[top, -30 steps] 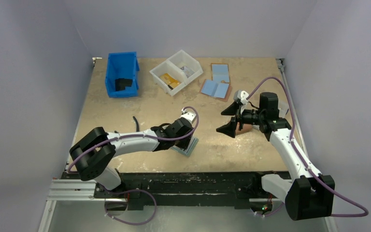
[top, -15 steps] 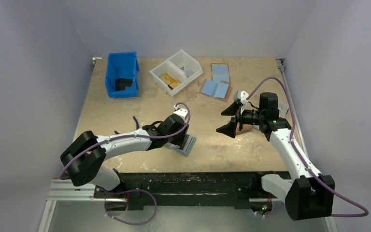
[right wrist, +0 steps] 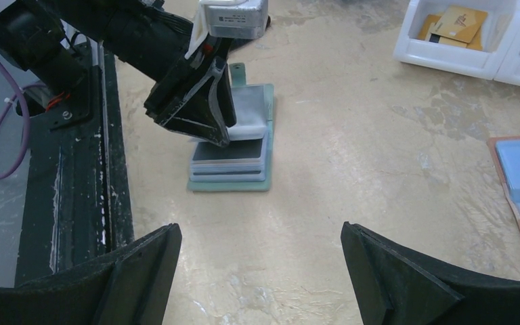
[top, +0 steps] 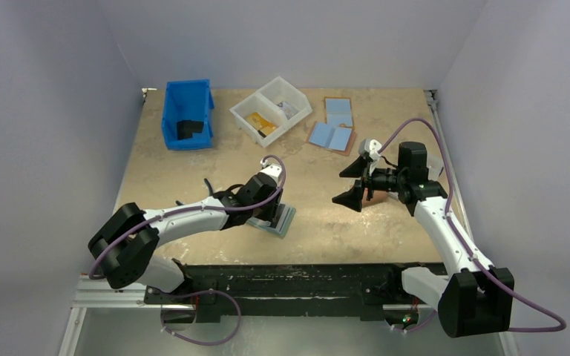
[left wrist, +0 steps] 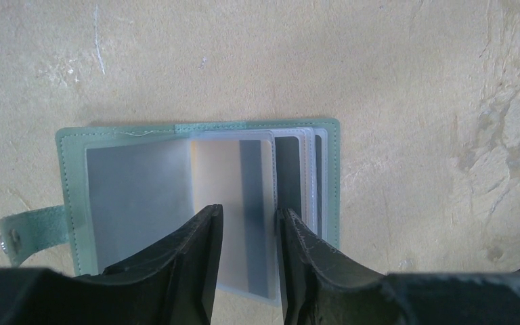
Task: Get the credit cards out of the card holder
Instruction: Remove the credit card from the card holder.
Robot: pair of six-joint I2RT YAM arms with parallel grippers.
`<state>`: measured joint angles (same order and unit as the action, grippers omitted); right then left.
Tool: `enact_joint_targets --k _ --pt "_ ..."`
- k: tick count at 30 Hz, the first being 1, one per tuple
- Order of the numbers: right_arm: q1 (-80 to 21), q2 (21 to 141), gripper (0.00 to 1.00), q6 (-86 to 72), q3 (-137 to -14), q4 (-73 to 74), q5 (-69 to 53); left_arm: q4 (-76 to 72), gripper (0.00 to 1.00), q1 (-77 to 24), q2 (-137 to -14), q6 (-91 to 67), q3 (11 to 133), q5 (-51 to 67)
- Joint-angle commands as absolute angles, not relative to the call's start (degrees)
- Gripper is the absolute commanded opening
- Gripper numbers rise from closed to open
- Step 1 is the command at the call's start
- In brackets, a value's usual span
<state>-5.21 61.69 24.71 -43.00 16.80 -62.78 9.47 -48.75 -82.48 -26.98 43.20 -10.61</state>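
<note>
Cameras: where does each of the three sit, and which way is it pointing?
Top: fixed above and behind the arms, looking down on the table; both arms show.
Left wrist: on the left arm's wrist, looking straight down at the open card holder; the left gripper fills the bottom.
Right wrist: on the right arm's wrist, looking low across the table at the left arm; the right gripper frames the bottom corners.
Shared: all three show the card holder; top and right wrist also share the white bin.
</note>
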Motion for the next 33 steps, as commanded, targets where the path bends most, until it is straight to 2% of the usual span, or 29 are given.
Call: enact_joint_targets --k 1,12,18,28,33 --pt "-5.02 61.96 0.99 25.68 -44.94 17.27 -64.64 9.03 0.38 -47.92 -79.53 -27.4 42.79 -10.79" --pt "-5.04 61.96 0.99 25.71 -45.01 17.47 -64.78 10.26 0.37 -47.47 -79.19 -27.33 42.69 -12.57" --pt "-5.01 61.97 0.99 25.68 -45.03 17.48 -64.78 11.12 0.3 -47.21 -79.19 -27.42 42.54 -13.47" --pt "-5.02 62.01 0.99 25.73 -45.02 17.46 -64.84 12.51 0.29 -47.08 -78.93 -27.66 42.59 -15.1" --pt "-5.06 61.99 0.99 25.75 -45.01 17.56 -64.86 12.89 0.24 -46.76 -78.76 -27.84 42.45 -15.28"
